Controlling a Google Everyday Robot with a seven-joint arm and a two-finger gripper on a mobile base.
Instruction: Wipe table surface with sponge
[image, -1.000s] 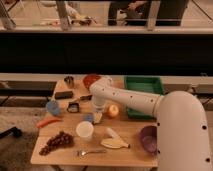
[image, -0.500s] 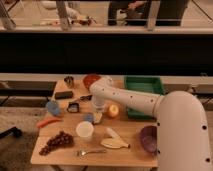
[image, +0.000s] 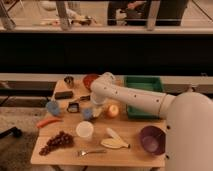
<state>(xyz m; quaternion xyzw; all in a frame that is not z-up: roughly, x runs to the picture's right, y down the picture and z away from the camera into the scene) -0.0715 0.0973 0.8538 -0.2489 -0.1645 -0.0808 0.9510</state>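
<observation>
My gripper (image: 95, 106) hangs near the centre of the frame, just beside the sponge (image: 87, 113), which is held up off the table surface (image: 132, 127) above the white cup (image: 84, 130). It has hold of the sponge. I judge the wiping is all still to do.

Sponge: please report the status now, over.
Gripper low, right beside sponge; holding it. Sponge off table surface. White cup, round fruit close by.

Small light-blue sponge (image: 87, 114) raised above tan table surface (image: 134, 129), mid-table, pincer (image: 95, 107) just beside it
</observation>
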